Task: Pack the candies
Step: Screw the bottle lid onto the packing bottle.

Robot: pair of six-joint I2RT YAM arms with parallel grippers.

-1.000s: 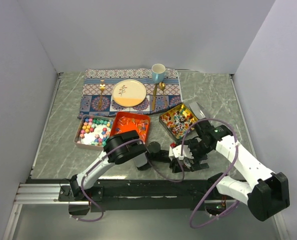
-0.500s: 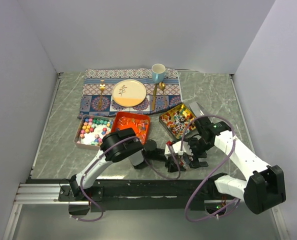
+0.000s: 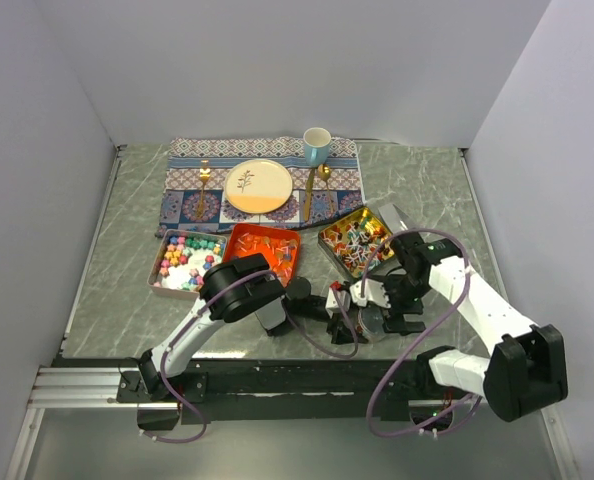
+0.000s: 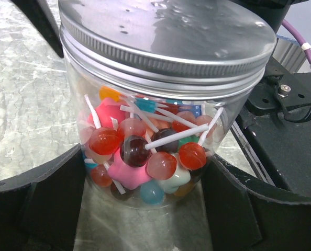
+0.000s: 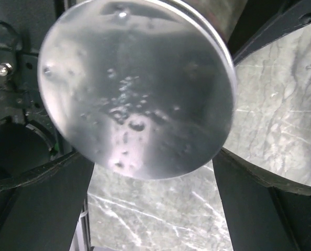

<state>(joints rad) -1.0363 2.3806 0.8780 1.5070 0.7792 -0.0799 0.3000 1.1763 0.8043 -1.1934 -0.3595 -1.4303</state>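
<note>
On the table point(image 3: 117, 290), three tins point(image 3: 160, 262) are holding candies point(image 3: 263, 250): pastel, red-orange, on white sticks. Nearer the arms, a jar point(image 4: 145, 130) packed with more is standing between the wide-set fingers of the left hand point(image 4: 144, 172); they are gripping it. The right hand point(image 5: 153, 162) is hovering wide open around the jar's silver lid point(image 5: 137, 89).

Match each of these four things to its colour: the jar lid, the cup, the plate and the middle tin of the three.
Things:
1. jar lid
2. cup
3. plate
4. middle tin

Colours:
a. light blue
b. orange-red
c. silver
d. cream

Pairs: 1-c, 2-a, 3-d, 4-b
</note>
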